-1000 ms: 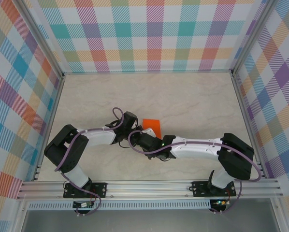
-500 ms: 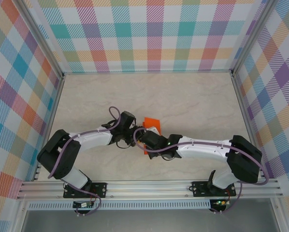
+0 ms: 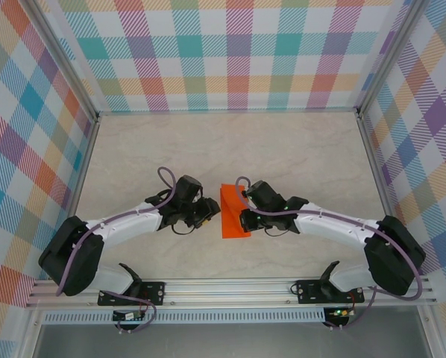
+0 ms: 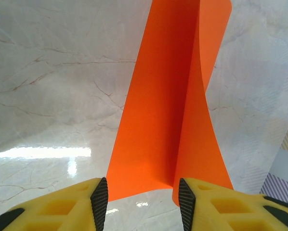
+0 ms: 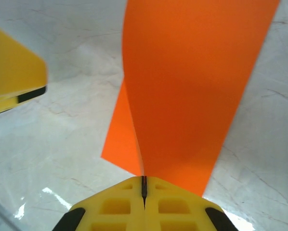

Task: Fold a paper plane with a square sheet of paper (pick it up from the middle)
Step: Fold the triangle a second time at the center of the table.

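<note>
The paper plane (image 3: 234,214) lay on the table (image 3: 305,149) with one flap raised, pinched at one edge by the right gripper (image 5: 144,186) with clenched jaws, while the left gripper (image 4: 140,199) stood with jaws released clear of the paper's left side, so the folds could have sprung open or twisted out of that single hold.

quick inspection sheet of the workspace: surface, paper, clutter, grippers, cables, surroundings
surface: pale marble-look table, glossy
job's things: orange paper plane, part folded with a centre crease, lying between the two grippers
clutter: nothing seen
grippers: right gripper shut on the paper's edge; left gripper open, jaws clear of the paper's left side
cables: purple cables looped along both arms
surroundings: checked pastel walls, aluminium frame
</note>
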